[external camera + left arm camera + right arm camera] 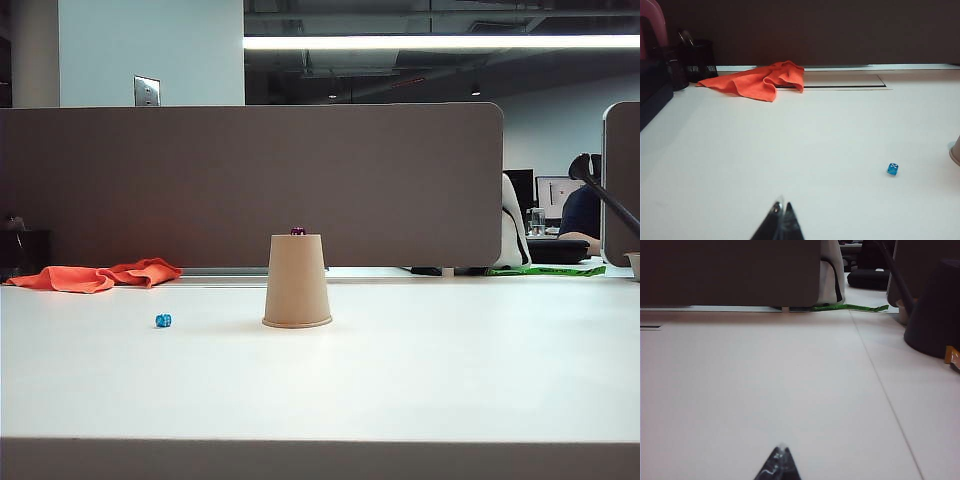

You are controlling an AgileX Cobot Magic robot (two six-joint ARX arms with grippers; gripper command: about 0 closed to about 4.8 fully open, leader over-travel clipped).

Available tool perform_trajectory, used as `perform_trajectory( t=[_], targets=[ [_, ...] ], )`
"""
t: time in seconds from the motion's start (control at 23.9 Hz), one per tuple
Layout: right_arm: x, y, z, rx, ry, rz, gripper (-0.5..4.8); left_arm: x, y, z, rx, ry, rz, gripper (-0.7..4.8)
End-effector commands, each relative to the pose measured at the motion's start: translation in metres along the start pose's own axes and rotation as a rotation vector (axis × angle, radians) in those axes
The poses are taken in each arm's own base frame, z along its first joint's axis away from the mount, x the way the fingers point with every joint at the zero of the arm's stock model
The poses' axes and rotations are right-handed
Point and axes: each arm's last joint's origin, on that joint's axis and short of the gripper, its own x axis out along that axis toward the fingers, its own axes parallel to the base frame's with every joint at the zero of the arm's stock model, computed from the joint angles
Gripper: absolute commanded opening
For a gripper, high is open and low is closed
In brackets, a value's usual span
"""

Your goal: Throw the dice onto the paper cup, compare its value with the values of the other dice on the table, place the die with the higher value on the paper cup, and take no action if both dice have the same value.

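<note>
The tan paper cup point(297, 281) stands upside down in the middle of the white table. On its flat top sits the tiny dark purple dice point(298, 231). The other dice, bright blue point(163, 321), lies on the table to the cup's left; the left wrist view also shows this blue cube point(892, 169), with a sliver of the paper cup point(956, 150) at the frame's edge. My left gripper point(782, 205) is shut and empty, held low over bare table well back from the blue cube. My right gripper point(782, 449) is shut too, with nothing in it. Neither gripper appears in the exterior view.
An orange cloth point(98, 275) lies crumpled at the back left by the grey partition point(250, 180). Dark mesh holders point(697, 60) stand beyond the cloth. A dark rounded object point(935, 310) sits at the right side, with a green strip point(850, 307) at the table's rear.
</note>
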Motion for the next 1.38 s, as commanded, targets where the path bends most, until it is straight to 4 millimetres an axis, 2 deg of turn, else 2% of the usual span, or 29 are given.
perform_trajectory(
  t=[0.04,0.54,0.71,0.88,0.96,1.05,1.13,1.26,1.38],
  targets=[
    [0.000,0.000,0.001,0.003,-0.016,0.002,-0.01,0.000,0.000,0.001,-0.004,-0.008,0.000,-0.05],
    [0.000,0.000,0.001,0.004,-0.016,-0.002,-0.01,0.000,0.000,0.003,-0.008,-0.019,-0.006,-0.06],
    [-0.002,0.001,0.011,0.000,-0.077,0.025,-0.01,-0.001,-0.003,0.006,-0.020,-0.055,-0.105,-0.06],
    [-0.012,0.002,0.044,-0.026,-0.138,0.026,-0.01,-0.002,-0.008,0.012,0.063,-0.125,-0.291,-0.06],
    [-0.018,0.002,0.064,-0.030,-0.141,0.026,-0.01,-0.003,-0.010,0.014,0.069,-0.128,-0.319,-0.06],
    [-0.019,0.002,0.075,-0.042,-0.118,0.028,-0.01,-0.003,-0.010,0.012,0.066,-0.107,-0.325,-0.06],
    [-0.016,0.003,0.093,-0.076,-0.074,0.045,-0.01,-0.002,-0.011,0.008,0.055,-0.026,-0.332,-0.06],
    [0.003,0.004,0.131,-0.069,0.030,0.085,-0.01,0.001,-0.011,0.007,0.040,0.046,-0.344,-0.06],
    [0.034,0.011,0.168,-0.064,0.137,0.156,-0.01,0.007,-0.013,0.020,0.036,0.102,-0.360,-0.06]
  ],
)
